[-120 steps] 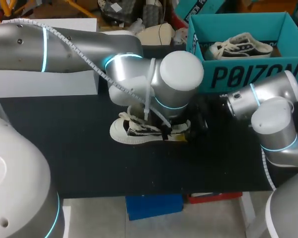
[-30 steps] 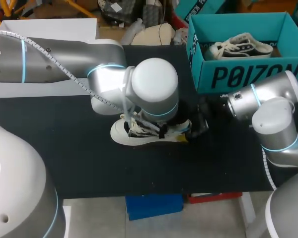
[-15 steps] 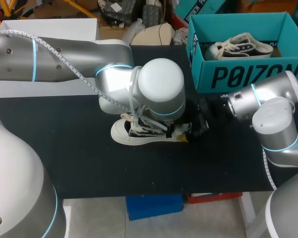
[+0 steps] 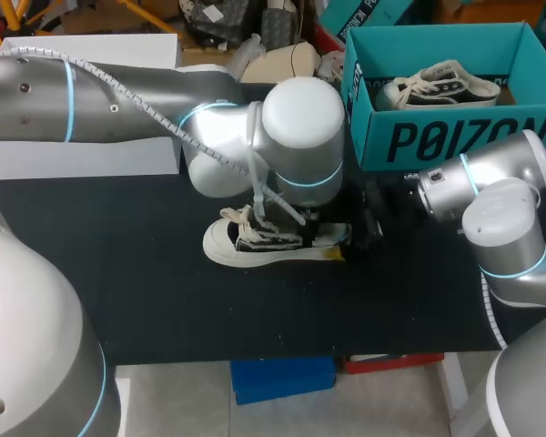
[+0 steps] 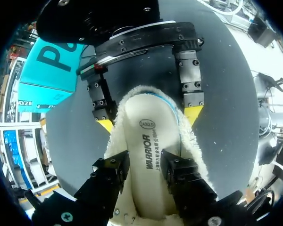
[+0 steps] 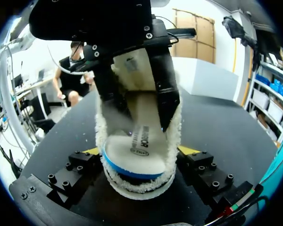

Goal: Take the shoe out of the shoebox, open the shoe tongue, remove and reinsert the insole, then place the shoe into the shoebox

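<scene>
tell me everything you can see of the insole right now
The insole is a long cream pad with a smooth top, dark print and a blue layer along its heel edge. Its heel end sits inside the fleece-lined shoe, which lies on the black table. The left gripper comes from above and pinches it from both sides. Its toe end is hidden. The right gripper clamps the shoe's heel around it.
</scene>
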`<state>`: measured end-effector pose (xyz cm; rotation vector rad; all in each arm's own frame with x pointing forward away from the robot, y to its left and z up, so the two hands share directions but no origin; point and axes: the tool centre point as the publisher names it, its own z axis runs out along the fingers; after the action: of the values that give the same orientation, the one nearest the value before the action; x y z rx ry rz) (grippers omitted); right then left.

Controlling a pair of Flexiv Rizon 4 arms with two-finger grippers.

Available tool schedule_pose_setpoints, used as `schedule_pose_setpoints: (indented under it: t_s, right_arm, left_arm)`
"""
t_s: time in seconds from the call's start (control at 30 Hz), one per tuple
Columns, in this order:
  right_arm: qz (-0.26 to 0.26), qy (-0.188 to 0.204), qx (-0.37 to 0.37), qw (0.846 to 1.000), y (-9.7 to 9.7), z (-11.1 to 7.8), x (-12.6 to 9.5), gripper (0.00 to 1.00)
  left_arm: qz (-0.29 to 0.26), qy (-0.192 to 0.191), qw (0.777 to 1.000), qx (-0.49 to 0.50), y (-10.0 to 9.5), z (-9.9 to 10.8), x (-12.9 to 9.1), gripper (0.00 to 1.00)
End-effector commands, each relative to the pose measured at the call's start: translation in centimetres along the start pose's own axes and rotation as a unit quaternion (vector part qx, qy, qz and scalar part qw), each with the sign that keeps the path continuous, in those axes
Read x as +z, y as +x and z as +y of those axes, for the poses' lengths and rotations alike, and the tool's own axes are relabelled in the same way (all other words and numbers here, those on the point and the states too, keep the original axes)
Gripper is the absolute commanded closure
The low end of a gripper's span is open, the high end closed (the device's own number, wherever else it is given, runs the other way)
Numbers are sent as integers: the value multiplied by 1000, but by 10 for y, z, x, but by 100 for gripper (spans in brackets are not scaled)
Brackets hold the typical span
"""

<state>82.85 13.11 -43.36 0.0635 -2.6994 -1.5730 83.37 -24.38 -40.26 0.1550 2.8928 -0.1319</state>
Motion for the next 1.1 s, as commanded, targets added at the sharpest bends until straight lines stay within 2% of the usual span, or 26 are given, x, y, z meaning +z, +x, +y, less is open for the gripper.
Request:
schedule_pose_setpoints:
  t_s: [0.03,0.07,0.43,0.5,0.8,1.0,1.1]
  right_arm:
    - [0,1,1,1000,1,-1,0,100]
    - [0,1,1,1000,1,-1,0,100]
    - [0,1,1,1000,1,-1,0,100]
    - [0,1,1,1000,1,-1,0,100]
    - [0,1,1,1000,1,-1,0,100]
    - [0,1,1,1000,1,-1,0,100]
    - [0,1,1,1000,1,-1,0,100]
  left_arm:
    - [94,8,995,25,-11,13,1,97]
    - [115,18,993,34,-11,14,1,100]
    - [216,90,969,79,-4,15,-5,100]
    - [212,66,972,79,-1,12,-6,100]
    - [205,76,972,83,17,8,-17,100]
    - [222,92,968,72,23,11,-14,100]
    - [223,86,969,69,26,12,-12,100]
